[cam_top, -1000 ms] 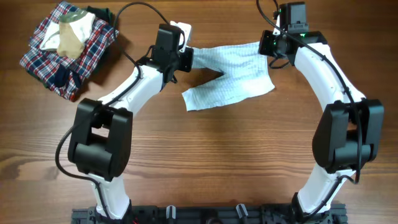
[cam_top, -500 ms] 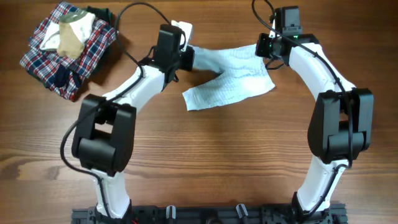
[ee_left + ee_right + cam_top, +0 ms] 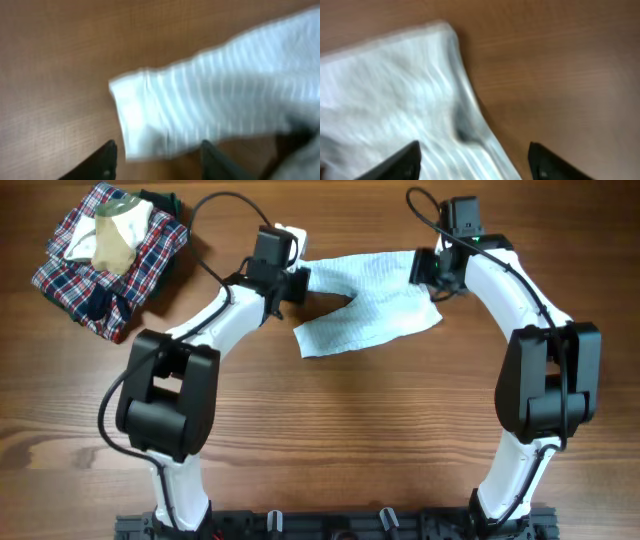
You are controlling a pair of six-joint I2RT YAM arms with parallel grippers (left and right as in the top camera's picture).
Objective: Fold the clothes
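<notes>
Both sets of jaws have spread since a second ago and let go of the far corners. Left gripper [image 3: 296,280] and right gripper [image 3: 430,268] now sit open just over the pale striped garment [image 3: 375,305], nothing pinched. Probably released so the carried edge stays laid on the table [image 3: 350,430]. Garment lies far-centre between the arms: thin, crinkly, blue-white fine stripes. Its lower flap angles toward the robot's left, uneven, with a wedge of wood showing. Wrist views blurred.
</notes>
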